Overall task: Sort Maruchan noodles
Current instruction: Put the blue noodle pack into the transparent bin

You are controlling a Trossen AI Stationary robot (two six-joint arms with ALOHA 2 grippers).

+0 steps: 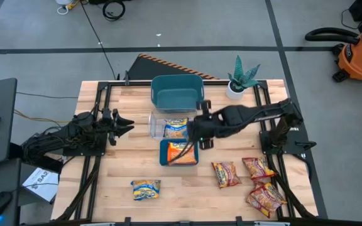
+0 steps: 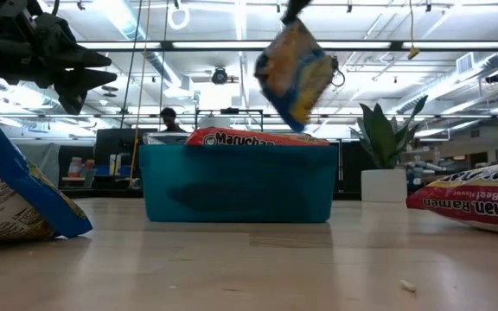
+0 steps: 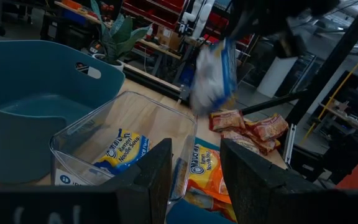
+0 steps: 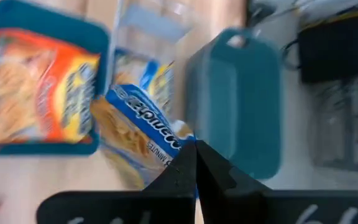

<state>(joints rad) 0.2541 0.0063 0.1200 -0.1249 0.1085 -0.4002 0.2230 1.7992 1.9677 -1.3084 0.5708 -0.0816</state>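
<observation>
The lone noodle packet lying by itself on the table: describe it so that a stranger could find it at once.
Start at the clear bin mid-table, then go toward the table's near-left edge. The yellow-and-blue packet lies flat there on bare wood, alone, unlike the dark red packets clustered at the right.

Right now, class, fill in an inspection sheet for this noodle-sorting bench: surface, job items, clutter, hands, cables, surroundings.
Surface: wooden table.
Job's things: carried yellow-blue packet; another in the clear bin; orange packet in the small teal bin; loose yellow-blue packet; dark red packets at right; large teal bin.
Clutter: potted plant.
Hands: right hand pinches the carried packet; left hand open, waiting left.
Cables: floor cable.
Surroundings: shop vacuum.
</observation>
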